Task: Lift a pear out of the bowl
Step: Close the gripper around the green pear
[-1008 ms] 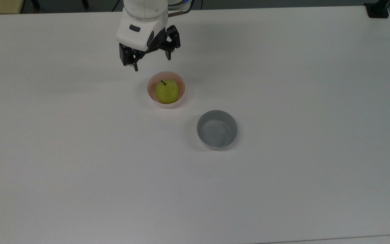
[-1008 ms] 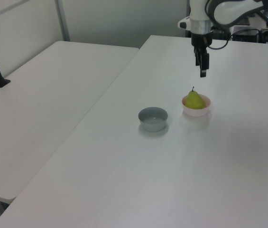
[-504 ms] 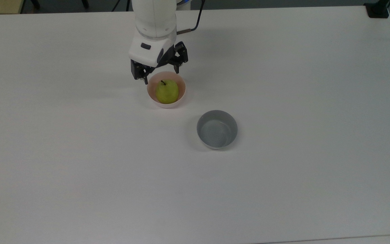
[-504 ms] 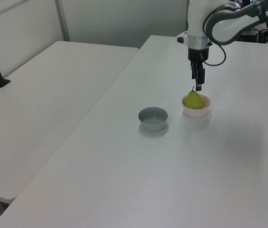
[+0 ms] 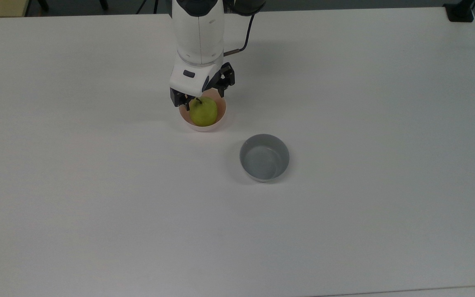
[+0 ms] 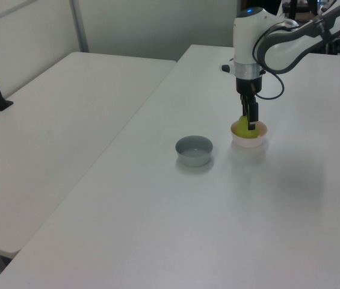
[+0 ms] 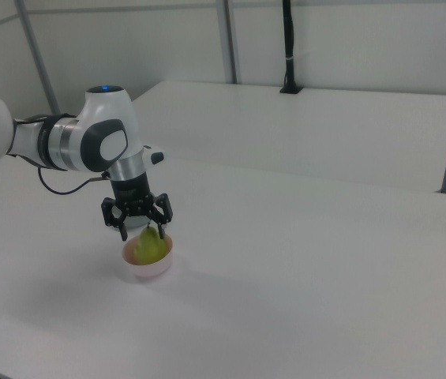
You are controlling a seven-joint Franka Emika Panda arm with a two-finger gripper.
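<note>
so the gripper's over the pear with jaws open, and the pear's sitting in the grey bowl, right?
Not the grey bowl. The top view shows the pear in the pink bowl; the grey one stands apart. The gripper is over the pear with jaws open.

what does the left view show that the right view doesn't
The left view alone shows the whole grey bowl, standing on the table to the left view's left of the pink bowl. The right view alone shows the gripper face-on, its fingers spread to either side of the pear. Both show the pear sitting in the pink bowl, the arm above it, and a second white table alongside.
</note>
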